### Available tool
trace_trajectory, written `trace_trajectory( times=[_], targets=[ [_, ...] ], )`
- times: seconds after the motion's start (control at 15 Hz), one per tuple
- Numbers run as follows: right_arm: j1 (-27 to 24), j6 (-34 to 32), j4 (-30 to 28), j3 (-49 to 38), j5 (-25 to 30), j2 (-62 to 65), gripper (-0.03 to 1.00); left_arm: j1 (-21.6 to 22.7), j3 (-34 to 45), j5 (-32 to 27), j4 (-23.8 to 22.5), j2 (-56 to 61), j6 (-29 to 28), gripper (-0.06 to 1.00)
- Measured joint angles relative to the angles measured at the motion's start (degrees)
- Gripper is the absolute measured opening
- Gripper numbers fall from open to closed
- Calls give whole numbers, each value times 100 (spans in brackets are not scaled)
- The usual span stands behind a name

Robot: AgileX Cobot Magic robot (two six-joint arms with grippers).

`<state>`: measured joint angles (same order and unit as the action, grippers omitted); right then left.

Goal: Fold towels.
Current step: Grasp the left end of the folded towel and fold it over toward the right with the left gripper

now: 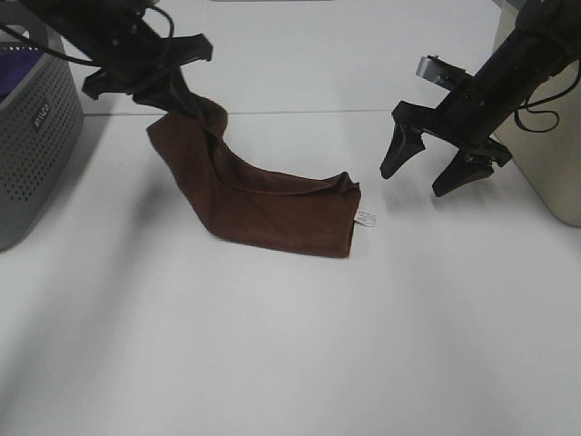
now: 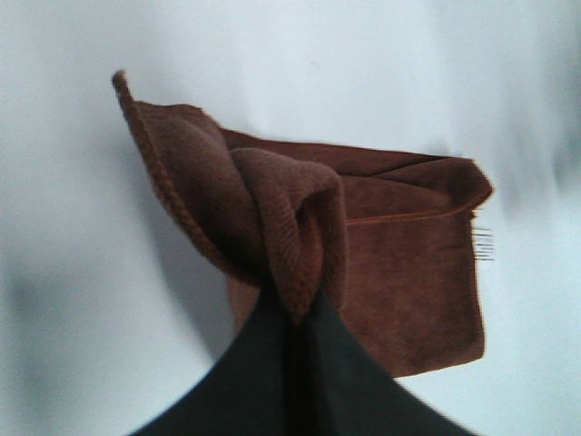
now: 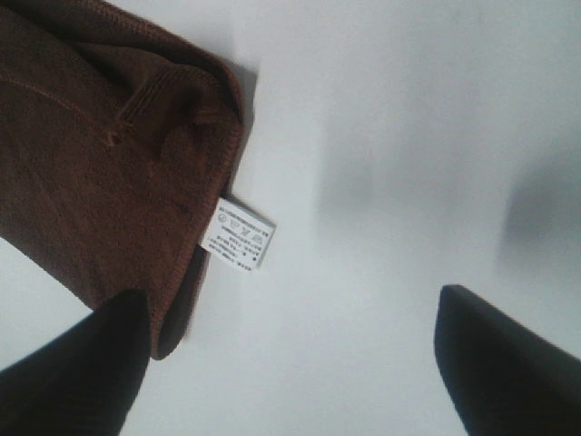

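A dark reddish-brown towel [image 1: 263, 202] lies folded on the white table, its far left corner lifted. My left gripper [image 1: 186, 102] is shut on that raised corner, and the cloth hangs from it in a twisted fold [image 2: 290, 236]. A small white tag [image 1: 366, 218] sticks out at the towel's right edge [image 3: 238, 233]. My right gripper [image 1: 427, 171] hovers open to the right of the towel, above the table, with nothing between its fingers [image 3: 82, 363]. In the right wrist view the towel [image 3: 100, 163] and its hem fill one side.
A grey perforated basket [image 1: 36, 136] with something purple inside stands at the far left. A beige box-like object [image 1: 545, 118] sits at the right edge behind my right arm. White table [image 1: 290, 345] surface spreads in front of the towel.
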<state>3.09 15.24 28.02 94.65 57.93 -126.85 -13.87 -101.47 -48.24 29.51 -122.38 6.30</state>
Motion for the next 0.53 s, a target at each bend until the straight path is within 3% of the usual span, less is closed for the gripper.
trace_trajectory(
  times=[0.53],
  targets=[
    [0,0,6,0,29,0,81,-1432,-1667,6,-23,-1633,-751,0]
  ],
)
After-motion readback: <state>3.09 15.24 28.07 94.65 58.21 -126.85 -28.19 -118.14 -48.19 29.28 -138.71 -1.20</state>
